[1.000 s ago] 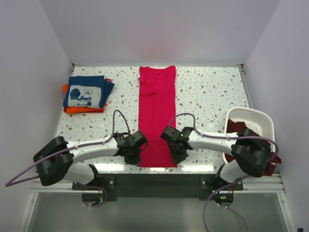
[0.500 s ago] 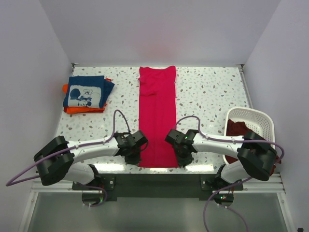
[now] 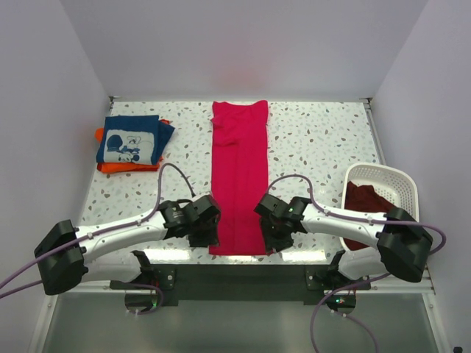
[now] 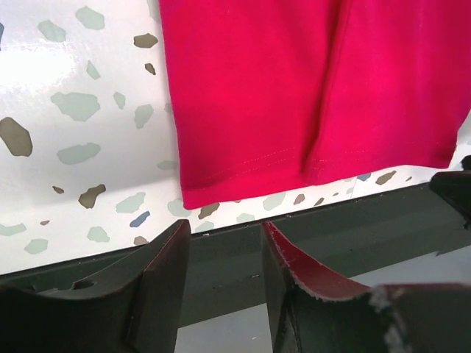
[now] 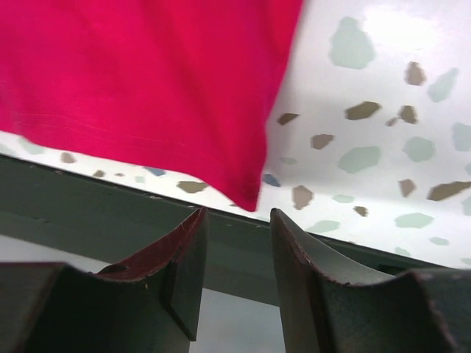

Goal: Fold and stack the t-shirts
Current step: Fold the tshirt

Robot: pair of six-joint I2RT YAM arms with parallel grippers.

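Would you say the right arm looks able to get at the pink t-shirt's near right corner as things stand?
Probably yes: the right gripper hangs open just short of that corner of the pink t-shirt, with nothing between them.

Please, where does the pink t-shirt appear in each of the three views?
Top external: the pink t-shirt, a long strip down the centre.
Left wrist: its hem corner fills the upper right.
Right wrist: its other hem corner fills the upper left.
Shared landmark: the table's near edge below the hem.
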